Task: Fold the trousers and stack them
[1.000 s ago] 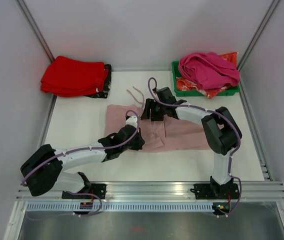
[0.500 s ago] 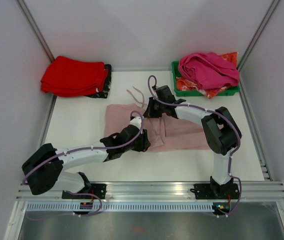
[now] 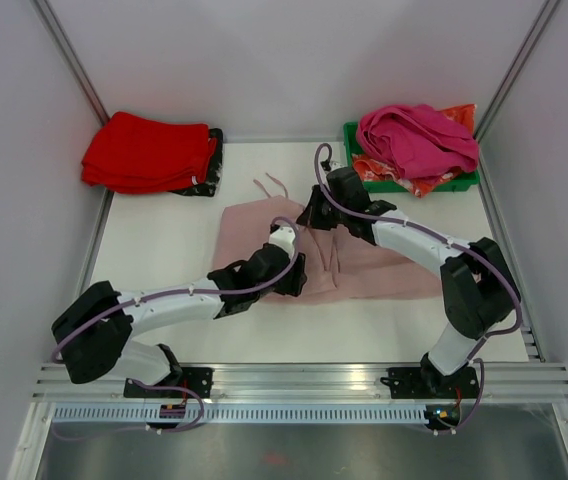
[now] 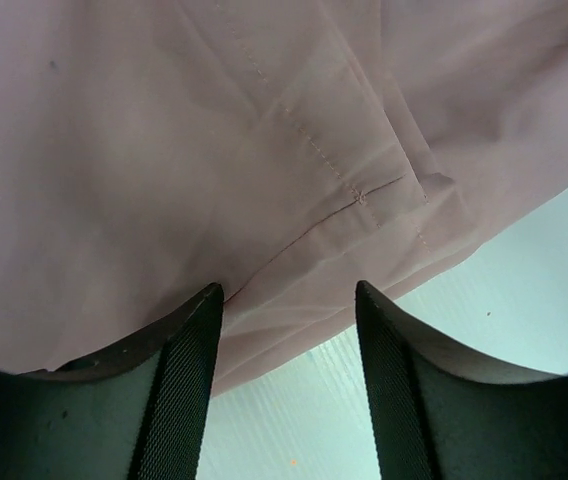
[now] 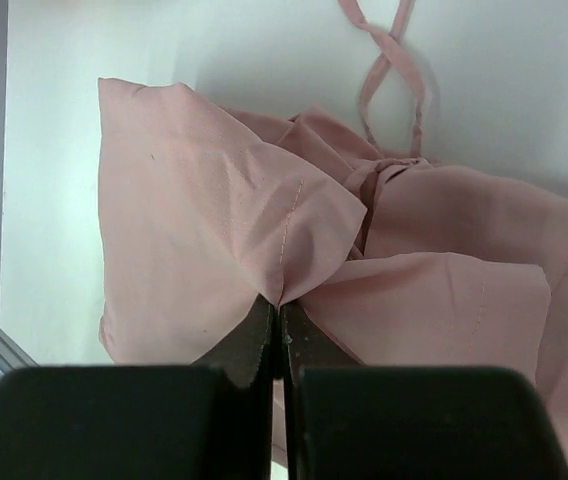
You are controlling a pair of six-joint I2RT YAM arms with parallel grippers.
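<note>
Mid-table, our trousers (image 3: 384, 270) lie lengthwise left to right; the right gripper (image 3: 314, 216) clamps their far edge, while the left gripper (image 3: 294, 274), fingers apart, sits over the near edge opposite.

Lab test cell: white table (image 3: 164, 250), grey partitions (image 3: 264, 60), aluminium rail (image 3: 304, 378)

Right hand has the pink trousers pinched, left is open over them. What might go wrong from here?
The right hand pinches only a small peak of the trousers, so the thin fabric may slip out mid-pull.
The left hand is open near the edge, so nothing pins the cloth. It may slide rather than fold.
The drawstring cords lie loose and could trail out.
</note>
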